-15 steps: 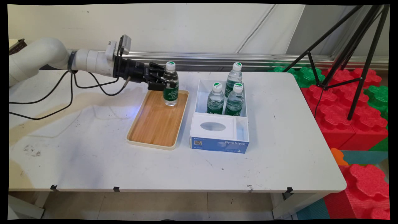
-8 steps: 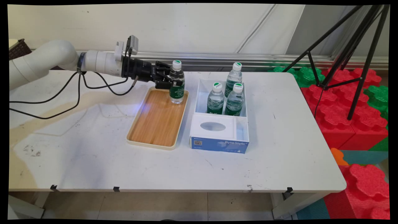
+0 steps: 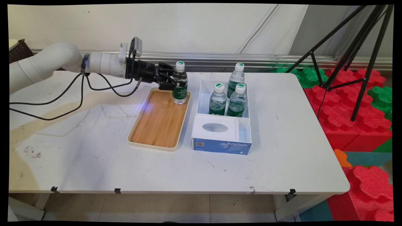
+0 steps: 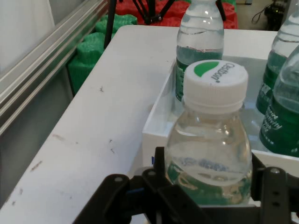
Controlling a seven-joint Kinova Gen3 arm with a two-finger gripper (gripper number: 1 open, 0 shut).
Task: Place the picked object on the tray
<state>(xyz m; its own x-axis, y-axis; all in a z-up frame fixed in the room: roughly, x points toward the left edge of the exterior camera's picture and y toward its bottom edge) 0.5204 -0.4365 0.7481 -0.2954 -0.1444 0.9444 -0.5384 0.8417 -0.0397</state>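
Gripper (image 3: pixel 176 84) clamped on the water bottle (image 3: pixel 180 83) has carried it right over the last second, now at the wooden tray (image 3: pixel 157 121) far-right corner, probably resting on the tray, closer to the white box (image 3: pixel 245 133) with three bottles.

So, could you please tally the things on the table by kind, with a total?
Water bottles: 4, one in the gripper, three in the white box
Wooden tray: 1
White box: 1
Total: 6
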